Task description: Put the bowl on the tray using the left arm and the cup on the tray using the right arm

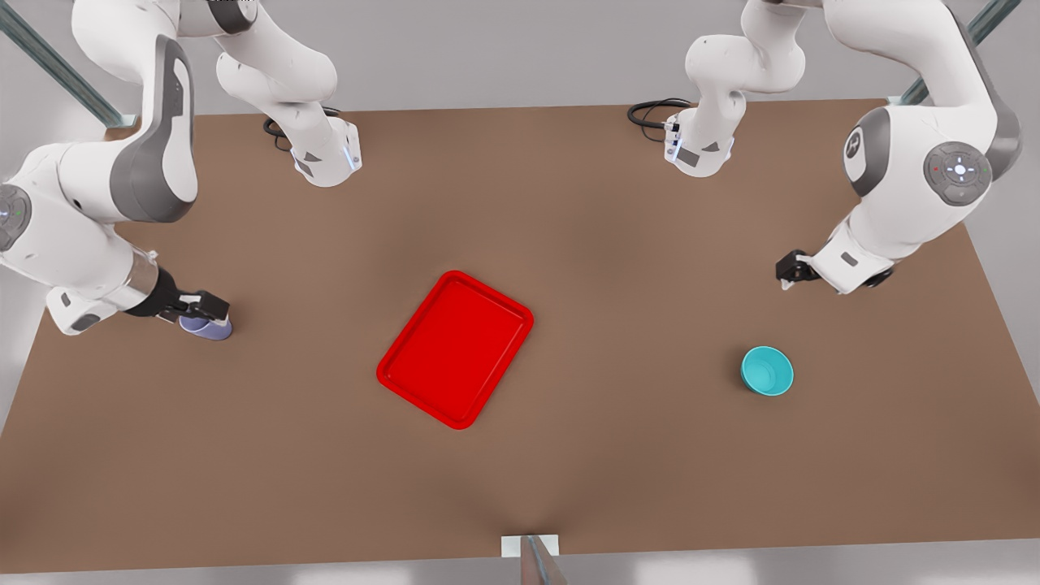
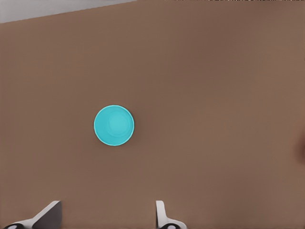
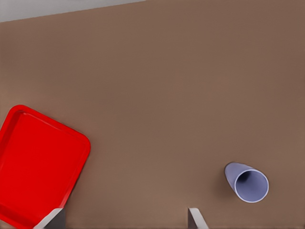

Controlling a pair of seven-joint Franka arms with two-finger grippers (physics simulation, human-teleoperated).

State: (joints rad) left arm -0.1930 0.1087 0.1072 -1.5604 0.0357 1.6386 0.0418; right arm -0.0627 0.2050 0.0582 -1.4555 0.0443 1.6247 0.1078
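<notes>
The lavender cup (image 1: 210, 327), a tapered tumbler, stands far to the front view's left of the red tray (image 1: 455, 348), under the right gripper (image 1: 203, 307), fingers spread. The tray holds nothing. Far right of it sits the glossy teal bowl (image 1: 767, 370), also holding nothing, near the left gripper (image 1: 790, 275), fingers spread.

No readable text, label, brand or number appears anywhere; the red tray (image 1: 455, 349), the teal bowl (image 1: 767, 370) and the lavender cup (image 3: 247, 182) are plain; a round grey joint cover (image 1: 959, 171) on one white arm carries small button-like marks, too small to read.
</notes>
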